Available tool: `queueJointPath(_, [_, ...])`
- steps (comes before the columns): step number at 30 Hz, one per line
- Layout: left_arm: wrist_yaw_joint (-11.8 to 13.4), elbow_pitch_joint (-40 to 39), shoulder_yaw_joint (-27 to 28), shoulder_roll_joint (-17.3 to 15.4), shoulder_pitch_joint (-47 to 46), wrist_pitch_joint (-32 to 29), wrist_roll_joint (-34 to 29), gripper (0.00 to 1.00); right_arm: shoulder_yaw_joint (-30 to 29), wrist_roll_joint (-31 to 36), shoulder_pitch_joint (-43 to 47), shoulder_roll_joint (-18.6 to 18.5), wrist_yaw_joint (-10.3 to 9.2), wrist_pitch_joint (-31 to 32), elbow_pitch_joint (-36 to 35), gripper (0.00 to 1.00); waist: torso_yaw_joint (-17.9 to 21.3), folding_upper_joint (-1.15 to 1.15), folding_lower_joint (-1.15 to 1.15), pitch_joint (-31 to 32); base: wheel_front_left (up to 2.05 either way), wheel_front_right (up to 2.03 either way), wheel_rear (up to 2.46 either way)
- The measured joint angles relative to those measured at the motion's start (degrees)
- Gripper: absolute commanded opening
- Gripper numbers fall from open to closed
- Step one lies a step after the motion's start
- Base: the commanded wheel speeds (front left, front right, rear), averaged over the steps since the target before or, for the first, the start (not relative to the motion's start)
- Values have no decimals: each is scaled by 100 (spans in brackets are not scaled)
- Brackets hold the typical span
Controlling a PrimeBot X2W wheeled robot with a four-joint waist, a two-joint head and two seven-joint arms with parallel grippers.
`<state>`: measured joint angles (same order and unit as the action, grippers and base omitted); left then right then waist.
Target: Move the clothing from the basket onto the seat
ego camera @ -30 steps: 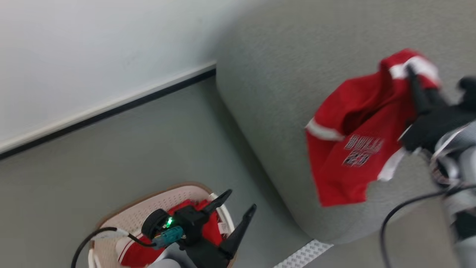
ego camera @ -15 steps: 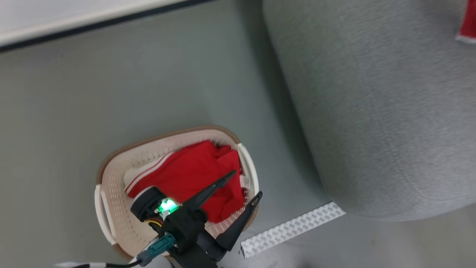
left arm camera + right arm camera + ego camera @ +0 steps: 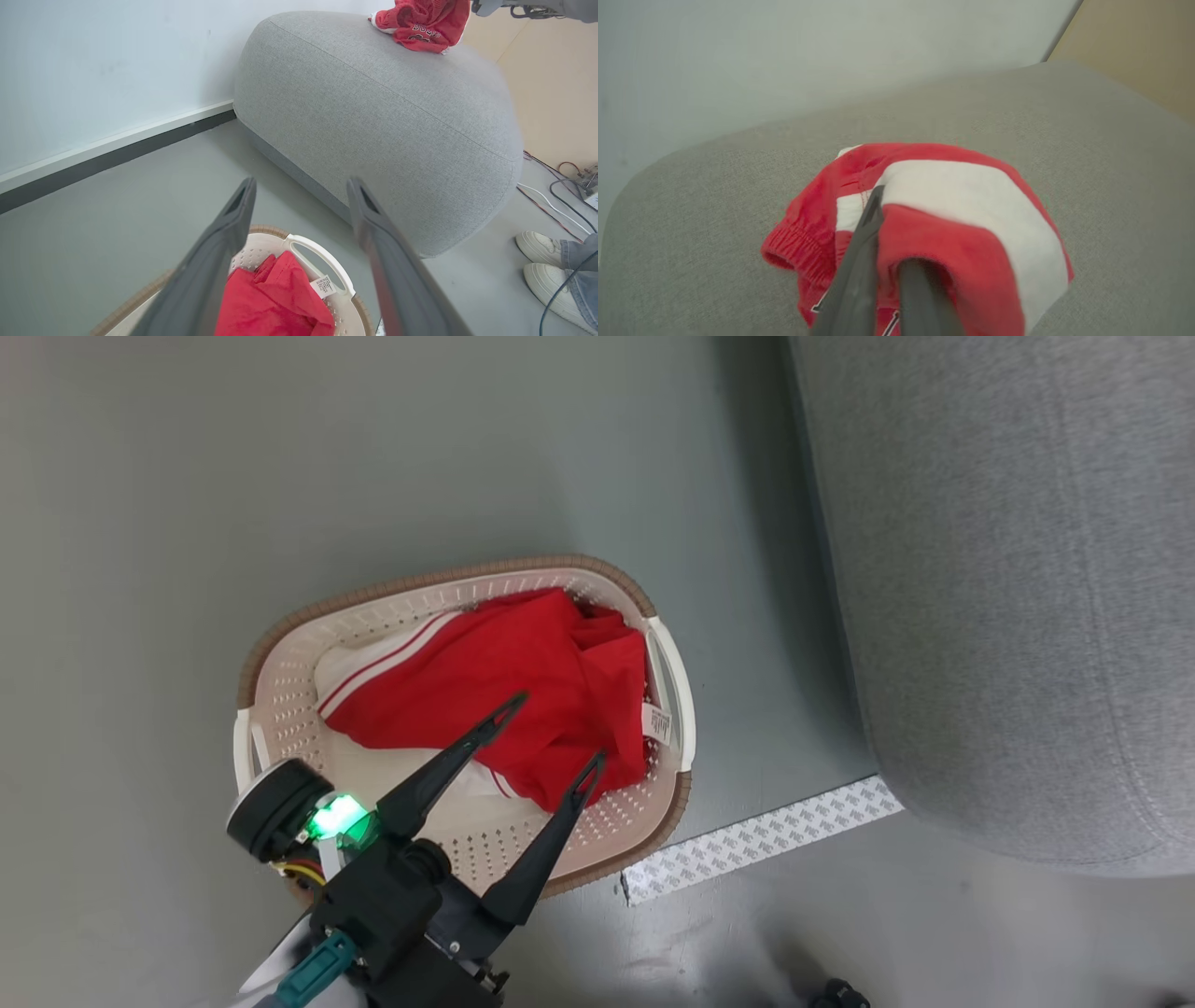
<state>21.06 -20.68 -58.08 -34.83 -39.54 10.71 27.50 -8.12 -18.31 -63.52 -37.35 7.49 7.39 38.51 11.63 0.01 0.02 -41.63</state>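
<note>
Oval cream-white perforated plastic basket (image 3: 280,709) with a brown rim and white handles sits on the grey floor (image 3: 280,476). All places are given from the basket.

Inside the basket, bunched toward the handle on the seat side, is the striped red garment (image 3: 523,672), red fabric with two white stripes. Its white care label (image 3: 656,723) sits right by that handle.

Left gripper (image 3: 558,730) hangs over the basket with jaws spread wide and nothing between them. The striped red garment lies under both dark fingertips; whether they touch it, cannot tell. In the left wrist view the left gripper (image 3: 301,184) frames the basket (image 3: 317,254) handle, and the striped red garment (image 3: 275,303) shows low between the fingers.

Large grey woven-fabric seat (image 3: 1008,569) with rounded edges stands just beside the basket, with a strip of floor between them. On top of the seat (image 3: 373,116), at the end far from the basket, lies the lettered red garment (image 3: 423,23), crumpled red fabric with white trim and small lettering.

Right gripper (image 3: 892,233) has its jaws narrow, pinching a red-and-white fold of the lettered red garment (image 3: 971,210). Fabric is draped over one finger and the rest lies on the seat (image 3: 714,186).

White patterned tape strip (image 3: 761,840) lies on the floor just beside the basket, toward the seat corner. A person's white shoes (image 3: 546,252) stand past the seat, well apart from the basket.
</note>
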Motion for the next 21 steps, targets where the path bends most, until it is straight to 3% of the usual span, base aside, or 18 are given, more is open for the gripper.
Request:
queueJointPath(1, [3, -19, -8, -33, 18, -26, -1, 100, -75, 19, 41, 58, 0, -55, 64, 41, -8, 0, 0, -41, 0, 0, 0])
queueJointPath(3, [4, -11, -24, -71, 53, -64, -1, 100, -269, 80, 88, 165, 0, -96, 241, 100, -25, 0, -1, -69, 0, 0, 0])
queueJointPath(7, [46, 24, 31, -73, 62, -46, 19, 100, -412, 332, 185, 276, 0, -76, 377, 100, -38, 0, -1, 43, 0, 0, 0])
queueJointPath(11, [-68, 200, 30, 3, 57, 71, 92, 100, -319, 626, 216, 236, 0, 69, 356, 100, -71, -1, -2, 243, 0, 0, 0])
queueJointPath(16, [-226, 644, 132, 232, 109, 285, 324, 100, 385, 989, 627, 219, 0, 309, 256, 100, -140, -1, -2, 635, 0, 0, 0])
queueJointPath(21, [-188, 1289, 415, 510, 568, 403, 697, 100, 1106, 925, 1174, 325, 1, 334, 81, 100, -210, -1, -3, 1205, 0, 0, 0])
